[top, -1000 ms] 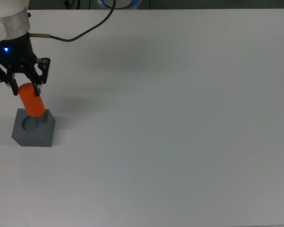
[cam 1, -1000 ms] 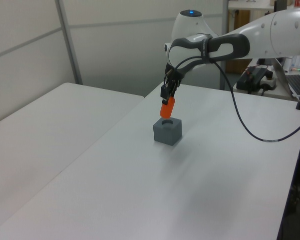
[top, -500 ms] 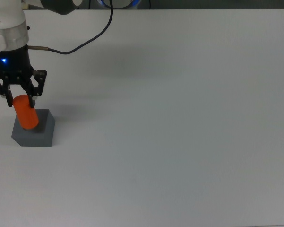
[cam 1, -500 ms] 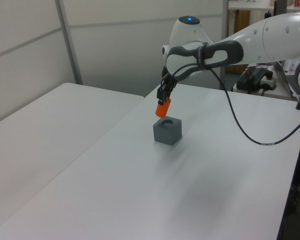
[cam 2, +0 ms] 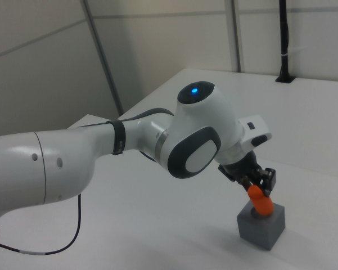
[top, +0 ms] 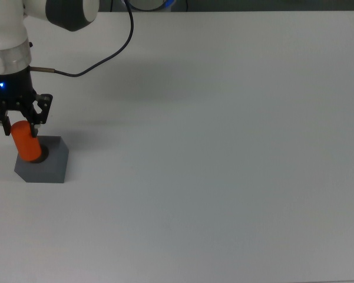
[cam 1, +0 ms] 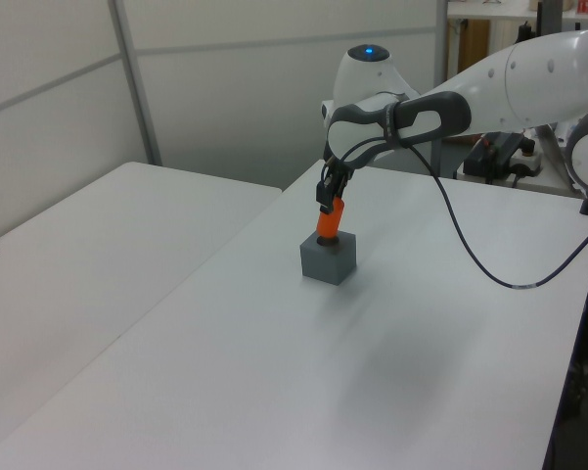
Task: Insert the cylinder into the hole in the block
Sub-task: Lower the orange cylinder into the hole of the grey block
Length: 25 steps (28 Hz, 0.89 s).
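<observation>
So the cylinder (top: 26,143) is clamped by its upper end in the hand (top: 19,122), with the lower end right at the hole (top: 41,157) of the block (top: 48,166), which sits near the top view's left edge of the tabletop (top: 224,147). In the left view it looks partly seated, but depth can't be judged.

What could go wrong: the cylinder is held at a lean, not plumb. If it's pushed down like that, the bottom edge could get caught on the rim and jammed, or the block could be shoved or tipped. If it's let go too soon, it could topple out and be rolled off across the tabletop.
</observation>
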Each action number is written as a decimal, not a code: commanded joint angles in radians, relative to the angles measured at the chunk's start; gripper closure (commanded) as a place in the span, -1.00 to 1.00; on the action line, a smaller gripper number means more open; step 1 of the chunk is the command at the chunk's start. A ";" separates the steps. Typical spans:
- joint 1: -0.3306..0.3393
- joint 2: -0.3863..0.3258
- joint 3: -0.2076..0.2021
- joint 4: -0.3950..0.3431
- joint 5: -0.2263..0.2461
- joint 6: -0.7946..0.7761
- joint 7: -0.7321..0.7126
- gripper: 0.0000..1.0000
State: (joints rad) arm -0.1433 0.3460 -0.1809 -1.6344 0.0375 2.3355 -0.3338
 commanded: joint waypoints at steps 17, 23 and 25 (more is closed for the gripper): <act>0.005 0.008 -0.009 -0.013 -0.047 -0.004 -0.007 0.18; 0.007 0.005 -0.003 -0.012 -0.045 -0.004 -0.004 0.18; 0.007 0.004 -0.003 -0.012 -0.045 -0.004 -0.002 0.18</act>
State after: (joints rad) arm -0.1419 0.3581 -0.1849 -1.6354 0.0071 2.3354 -0.3341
